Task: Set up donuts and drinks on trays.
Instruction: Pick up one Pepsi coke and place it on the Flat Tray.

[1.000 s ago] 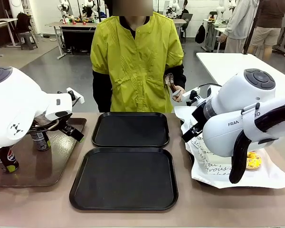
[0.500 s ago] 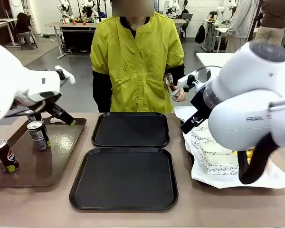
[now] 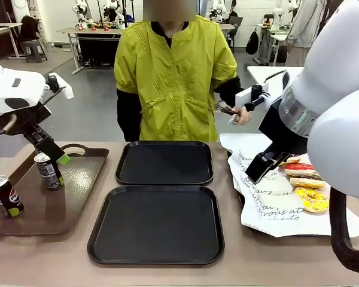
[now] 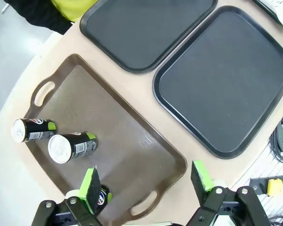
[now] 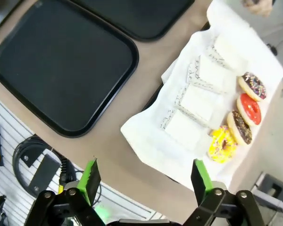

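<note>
Setup is at its very beginning, I judge: both black trays, the near tray (image 3: pixel 155 239) and the far tray (image 3: pixel 164 164), lie bare, one behind the other, in the middle of the worktop (image 3: pixel 48 257). The drinks (image 4: pixel 71 147) stand in the brown tray (image 4: pixel 132 141) on my left side. The donuts (image 5: pixel 239 126) lie in a row on the paper-lined tray (image 5: pixel 148 139) on my right side, next to white printed boxes (image 5: pixel 198 101). My left gripper (image 4: pixel 145 178) hangs above the brown tray with its fingers spread wide and holding nothing; one can shows below, close by one finger. My right gripper (image 5: pixel 144 175) hangs well above the edge of the paper, its fingers spread also and empty. The next move, I think, calls for lifting the left fingers higher and back, away from the cans, without pushing the two that stand close together.
</note>
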